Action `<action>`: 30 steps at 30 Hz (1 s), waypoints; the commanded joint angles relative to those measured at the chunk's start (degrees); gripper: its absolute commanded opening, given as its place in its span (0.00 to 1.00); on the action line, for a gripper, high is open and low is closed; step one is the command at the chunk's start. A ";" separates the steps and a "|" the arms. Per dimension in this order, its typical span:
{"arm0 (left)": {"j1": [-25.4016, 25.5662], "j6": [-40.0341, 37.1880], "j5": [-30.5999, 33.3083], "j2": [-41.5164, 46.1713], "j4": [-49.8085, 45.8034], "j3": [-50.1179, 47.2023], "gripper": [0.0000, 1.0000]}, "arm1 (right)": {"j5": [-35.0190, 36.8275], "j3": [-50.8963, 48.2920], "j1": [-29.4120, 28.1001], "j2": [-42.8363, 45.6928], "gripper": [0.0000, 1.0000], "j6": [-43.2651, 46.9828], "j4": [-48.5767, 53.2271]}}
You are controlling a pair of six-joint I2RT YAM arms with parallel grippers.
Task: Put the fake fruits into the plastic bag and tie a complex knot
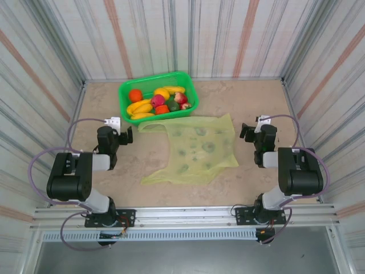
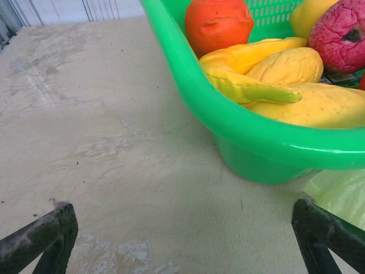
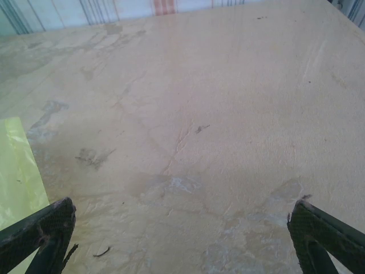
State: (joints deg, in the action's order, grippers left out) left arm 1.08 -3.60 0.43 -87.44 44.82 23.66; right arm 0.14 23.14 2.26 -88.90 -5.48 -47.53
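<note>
Left gripper (image 1: 126, 136): jaws wide, empty, over the bare beige tabletop (image 1: 100, 108), near the green plastic mesh basket (image 1: 193, 91). The basket, at the rear, holds all the glossy plastic fake fruits (image 1: 157, 101). The translucent yellow-green plastic bag (image 1: 199, 148) lies flat at centre, its far edge reaching the basket's front. Right gripper (image 1: 247, 131): jaws wide, empty, just beside the bag's right edge.

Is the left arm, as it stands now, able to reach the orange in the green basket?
Probably yes. The open left gripper hangs just before the green basket, and the orange lies uncovered at its left end. Only its rim stands between, so the arm would come over it.
</note>
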 commanded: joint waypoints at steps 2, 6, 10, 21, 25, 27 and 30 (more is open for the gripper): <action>-0.02 0.34 -0.12 1.04 0.71 -0.37 0.99 | -0.01 -0.37 0.30 0.25 0.99 0.54 -0.02; -0.02 0.32 -0.01 1.04 0.69 -0.37 0.99 | -2.25 -0.64 1.47 0.39 0.99 -0.09 -0.43; 0.04 0.34 -0.07 1.04 0.71 -0.36 0.99 | -2.81 -0.72 1.78 0.35 0.99 -0.30 -0.64; -0.02 0.32 -0.02 1.01 0.71 -0.37 0.99 | -7.17 -2.41 3.56 0.91 0.99 -0.79 -3.45; 0.03 0.34 -0.06 1.04 0.67 -0.37 0.99 | -5.59 -2.34 3.24 1.86 0.99 -0.98 -2.30; 0.03 0.30 0.01 1.04 0.71 -0.39 0.99 | -6.96 -1.25 3.32 1.28 0.99 -0.44 -0.96; -0.02 0.33 0.01 1.04 0.70 -0.36 0.99 | -7.32 -1.13 3.36 1.06 0.99 -0.39 -0.78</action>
State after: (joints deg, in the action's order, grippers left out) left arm 1.08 -3.60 0.43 -87.44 44.82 23.66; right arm -6.13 20.88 5.61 -88.36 -5.54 -49.25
